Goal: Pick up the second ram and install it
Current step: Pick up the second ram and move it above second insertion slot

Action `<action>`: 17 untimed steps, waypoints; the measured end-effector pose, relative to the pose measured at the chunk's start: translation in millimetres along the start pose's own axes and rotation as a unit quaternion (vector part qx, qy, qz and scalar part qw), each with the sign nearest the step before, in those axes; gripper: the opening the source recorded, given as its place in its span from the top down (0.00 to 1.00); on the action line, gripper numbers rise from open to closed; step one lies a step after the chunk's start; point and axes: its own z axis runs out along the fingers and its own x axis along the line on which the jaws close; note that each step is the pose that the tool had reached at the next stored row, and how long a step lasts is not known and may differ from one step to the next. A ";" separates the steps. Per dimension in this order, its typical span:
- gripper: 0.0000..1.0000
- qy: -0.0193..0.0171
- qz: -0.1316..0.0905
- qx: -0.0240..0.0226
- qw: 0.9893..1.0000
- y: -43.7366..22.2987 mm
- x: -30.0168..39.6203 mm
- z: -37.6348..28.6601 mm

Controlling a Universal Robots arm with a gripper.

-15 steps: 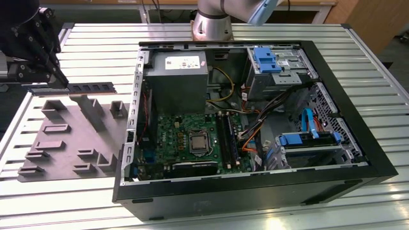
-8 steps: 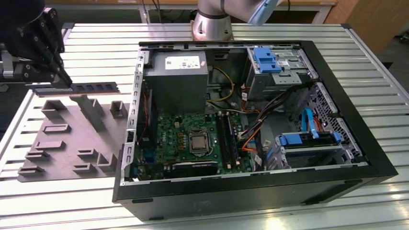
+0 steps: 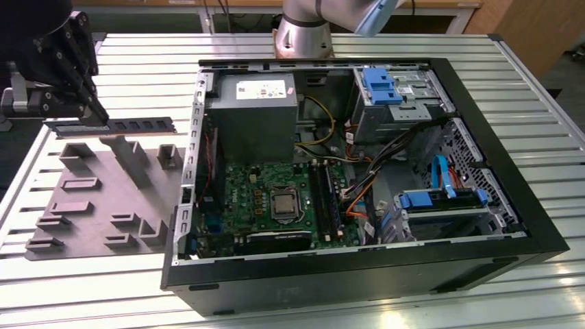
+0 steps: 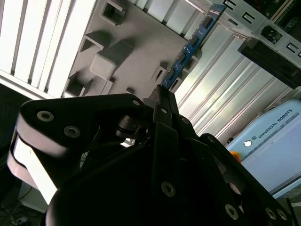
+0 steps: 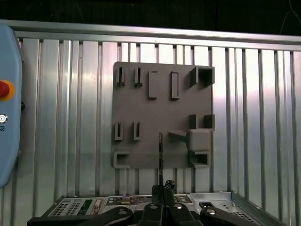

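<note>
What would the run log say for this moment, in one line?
claw: shut on second ram | second ram: held in air over grey holder tray | computer case: open, beside tray

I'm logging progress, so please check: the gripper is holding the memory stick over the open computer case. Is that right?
Not quite. The gripper does hold the memory stick, but outside the open computer case, over the grey tray beside it. The exterior view shows this.

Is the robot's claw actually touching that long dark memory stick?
Touching. In the second wrist view the gripper clamps the second ram between its fingertips, with no gap.
</note>
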 end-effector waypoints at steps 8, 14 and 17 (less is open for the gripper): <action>0.89 0.000 0.000 0.000 1.000 -5.8 -0.1 -0.3; 0.89 0.000 0.000 0.000 1.000 -10.1 -0.1 -0.5; 0.89 0.000 0.000 0.000 1.000 -12.4 -0.2 -0.6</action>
